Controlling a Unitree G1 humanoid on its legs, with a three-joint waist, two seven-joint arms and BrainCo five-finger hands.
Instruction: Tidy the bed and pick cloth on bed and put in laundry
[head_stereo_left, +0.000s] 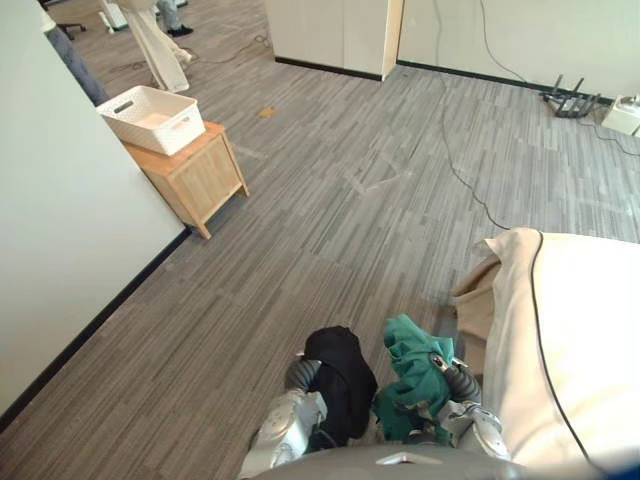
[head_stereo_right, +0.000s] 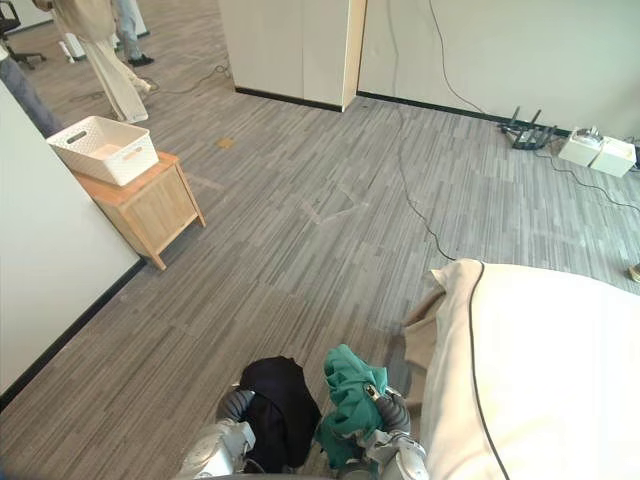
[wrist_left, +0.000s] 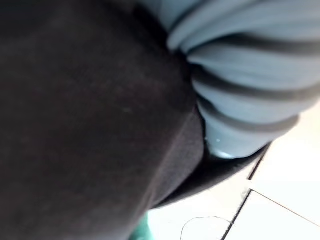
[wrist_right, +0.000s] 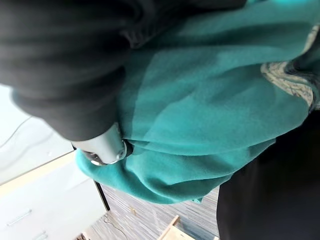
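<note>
Your left hand (wrist_left: 240, 85) is buried under the black cloth (head_stereo_left: 340, 375), just off the bed's (head_stereo_left: 580, 340) corner; it is clenched. Your right hand (head_stereo_left: 447, 372), between that cloth and the bed, is wrapped in the teal cloth (head_stereo_left: 412, 370), and it is clenched too. The white laundry basket (head_stereo_left: 155, 118) sits on a small wooden counter (head_stereo_left: 195, 175), well apart from the bed.
</note>
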